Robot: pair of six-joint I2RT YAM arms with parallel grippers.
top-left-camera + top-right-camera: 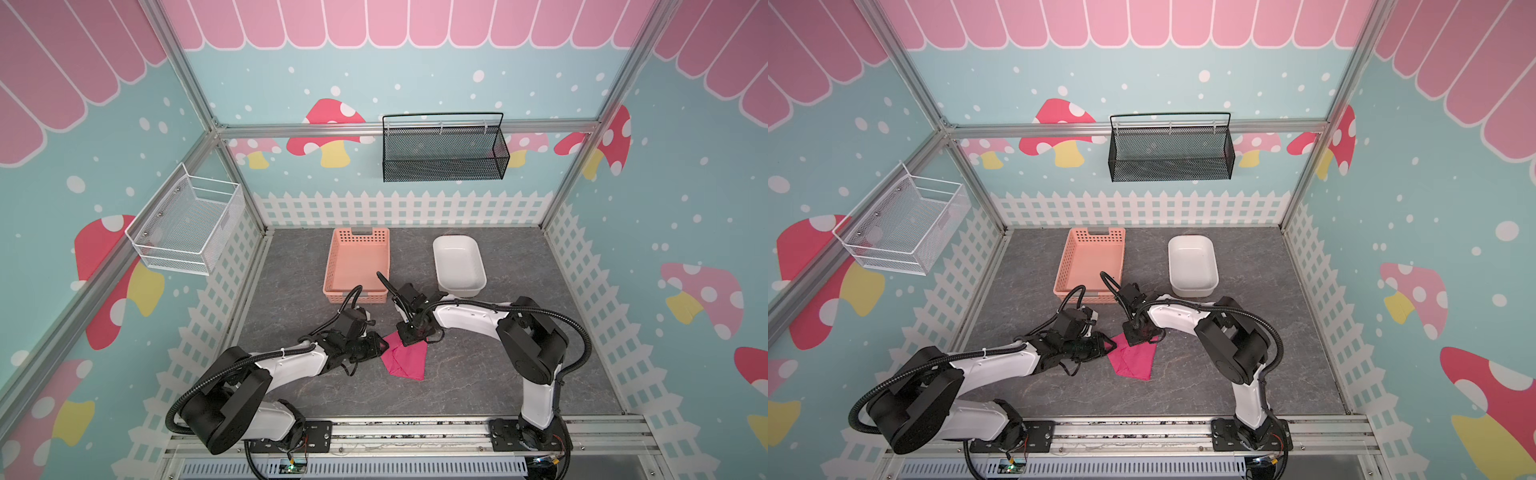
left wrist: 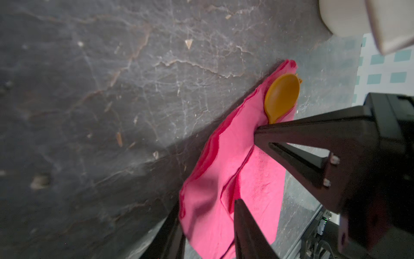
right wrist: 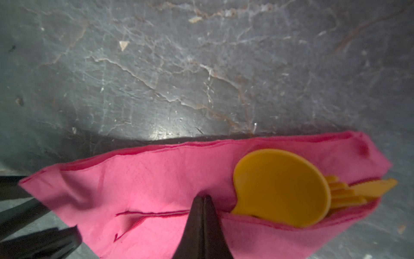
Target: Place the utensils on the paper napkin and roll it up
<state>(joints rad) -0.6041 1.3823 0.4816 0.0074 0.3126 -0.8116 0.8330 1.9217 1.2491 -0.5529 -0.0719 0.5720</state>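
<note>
The napkin [image 1: 405, 359] lies folded over the utensils [image 3: 340, 192] on the table [image 1: 478, 374]. The spoon bowl [image 3: 280, 186] pokes out just beside the right gripper [image 3: 202, 198], whose closed tips press the paper. The left gripper [image 2: 207, 203] straddles the opposite end, jaws partly apart.

Salmon basket [image 1: 330, 266] sits near white tub [image 1: 457, 239] on grey tabletop [image 1: 478, 374].

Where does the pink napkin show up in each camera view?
Top view: paper napkin lower centre, between the arms.
Top view: same spot, lower centre.
Left wrist: lower right of centre.
Right wrist: across the bottom.
Shared landmark: the shut right claw, its tip on the napkin; wrist views also show the spoon.
</note>
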